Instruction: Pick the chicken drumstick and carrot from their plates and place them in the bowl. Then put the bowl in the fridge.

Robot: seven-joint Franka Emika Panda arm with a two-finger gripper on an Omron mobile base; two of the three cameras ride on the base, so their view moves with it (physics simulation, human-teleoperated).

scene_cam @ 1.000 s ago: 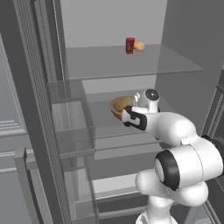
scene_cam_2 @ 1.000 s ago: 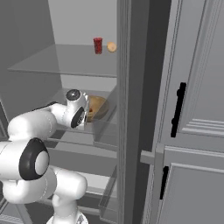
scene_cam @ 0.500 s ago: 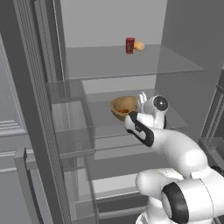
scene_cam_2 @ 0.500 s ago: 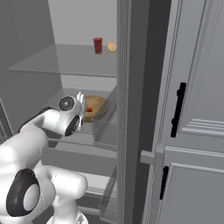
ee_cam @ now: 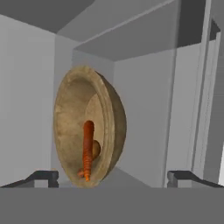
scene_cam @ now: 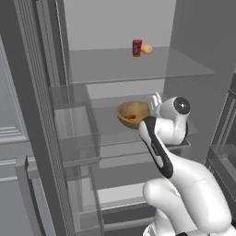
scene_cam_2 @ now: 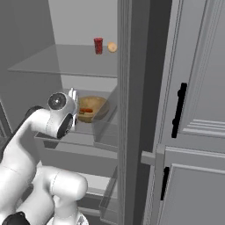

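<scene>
Hand view shows the gripper [ee_cam: 113, 176] spread wide and holding nothing, its tips well apart and short of the bowl [ee_cam: 89, 131]. The bowl sits on the fridge [scene_cam: 184, 60] middle shelf, with the carrot [ee_cam: 87, 148] and chicken drumstick [ee_cam: 94, 149] inside. Recommended: withdraw straight back, keeping clear of the bowl rim and shelf edge.

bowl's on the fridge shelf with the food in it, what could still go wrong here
1. The gripper is open, with the bowl between and just ahead of its fingertips; a sideways move while backing out might nudge the bowl on the glass shelf.
2. A knock could tip the carrot and drumstick out.
</scene>
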